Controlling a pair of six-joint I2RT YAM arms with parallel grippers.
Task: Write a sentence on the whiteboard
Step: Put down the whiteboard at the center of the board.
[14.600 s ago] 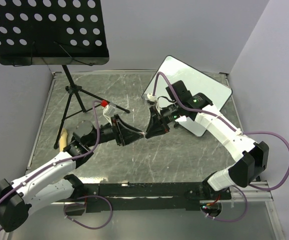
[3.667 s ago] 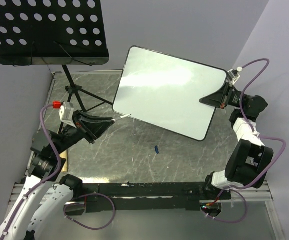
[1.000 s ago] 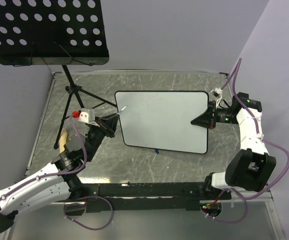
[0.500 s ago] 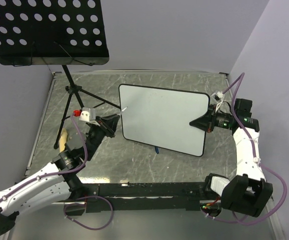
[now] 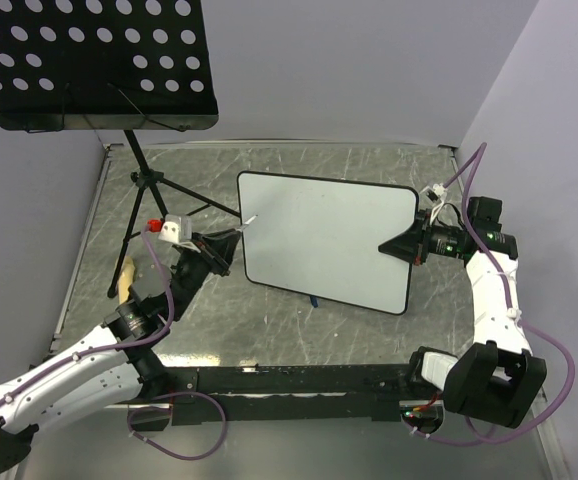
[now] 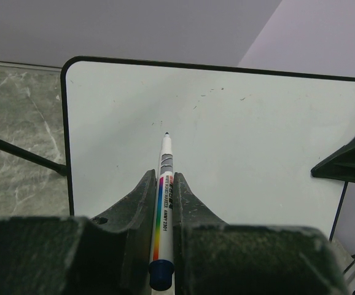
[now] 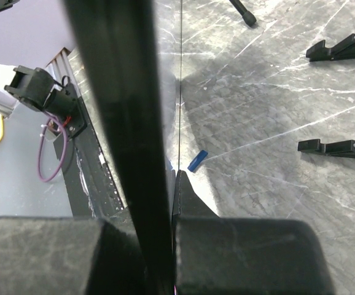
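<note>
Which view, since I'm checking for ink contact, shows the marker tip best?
Left wrist: the marker fills mid-frame, its tip sharp against the whiteboard. Top external shows only a small white sliver; right wrist shows none.

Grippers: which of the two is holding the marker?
The left gripper, with the marker pinched between its fingers, tip toward the whiteboard. The right gripper is clamped on the whiteboard's right edge instead.

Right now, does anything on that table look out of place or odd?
A small blue cap lies loose on the table at the near edge of the whiteboard, which the right end effector holds slightly askew. It is probably the cap of the marker.
</note>
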